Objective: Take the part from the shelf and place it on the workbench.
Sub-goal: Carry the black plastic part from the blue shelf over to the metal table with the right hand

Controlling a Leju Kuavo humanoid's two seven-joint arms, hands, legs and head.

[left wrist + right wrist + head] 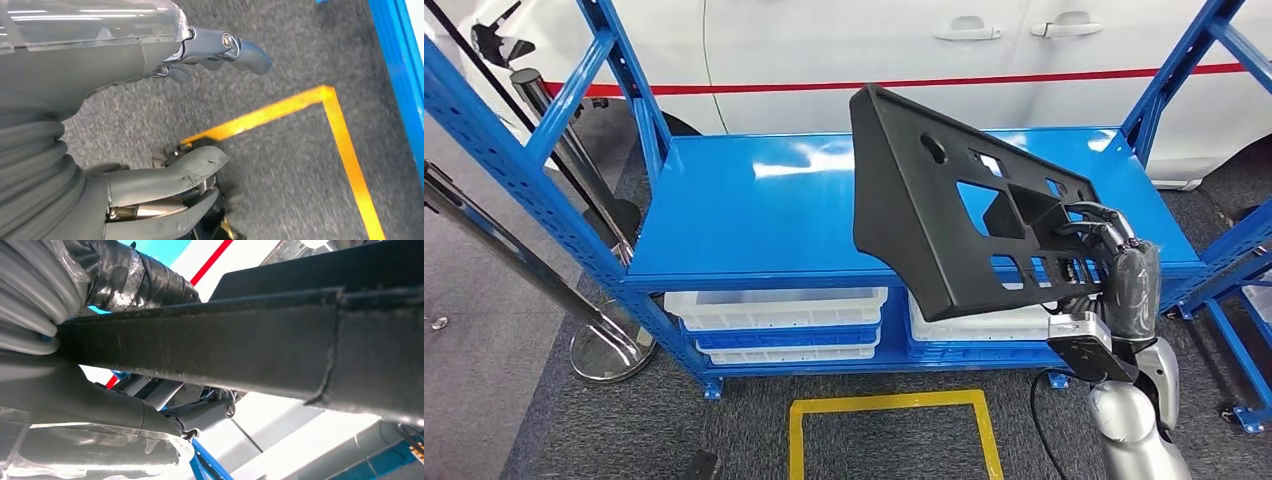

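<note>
Over the blue shelf [754, 215], my right hand [1114, 265] grips the black part [944, 200] tight, my left hand [165, 125] hangs empty with fingers apart, so I should carry it slowly and level.

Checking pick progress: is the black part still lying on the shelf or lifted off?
Lifted off: the right robot hand holds the black part tilted above the blue shelf.

White car [824, 45] with red stripe, behind blue shelf; white plastic bins [776, 305] beneath; yellow floor-tape square [890, 402] in front; chrome stanchion base [609, 350] left.
</note>
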